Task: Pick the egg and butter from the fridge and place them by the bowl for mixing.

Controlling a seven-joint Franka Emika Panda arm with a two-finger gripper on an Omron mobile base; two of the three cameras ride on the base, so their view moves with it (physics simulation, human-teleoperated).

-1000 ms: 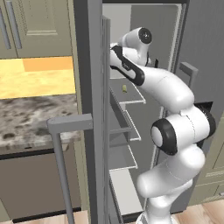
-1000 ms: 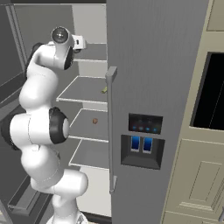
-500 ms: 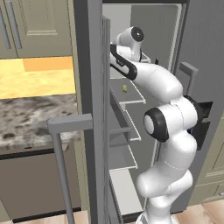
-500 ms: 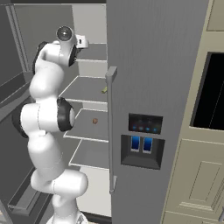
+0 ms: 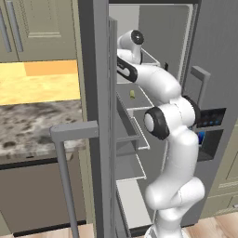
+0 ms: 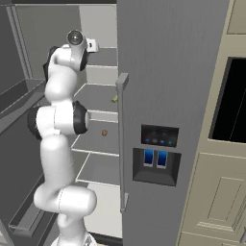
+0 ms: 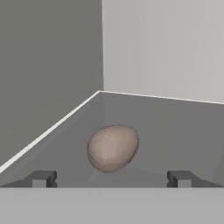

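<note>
Inside the tall grey fridge (image 6: 163, 72) with its door swung open, grey shelves sit one above another. On the top shelf lies the tiny brownish-tan rounded egg (image 6: 104, 133). One shelf down lies the small, slim pale yellow stick of butter (image 6: 115, 99); from the left base view it shows as a little yellow spot (image 5: 132, 94) past the door's edge. The two are well apart, on different shelves.

From the hand view, a brown egg-shaped thing (image 7: 113, 147) rests on a grey shelf floor near the back corner, where two walls meet. It looks a bit longer one way, tilted up toward the right in that view.

Now the two-finger gripper (image 7: 109, 178) is spread wide, with nothing in it. Its two dark fingertips (image 7: 41, 178) stand far apart, one on each side of the egg, touching nothing. The egg sits just past them, in the gap.

The white arm reaches high into the fridge.
</note>
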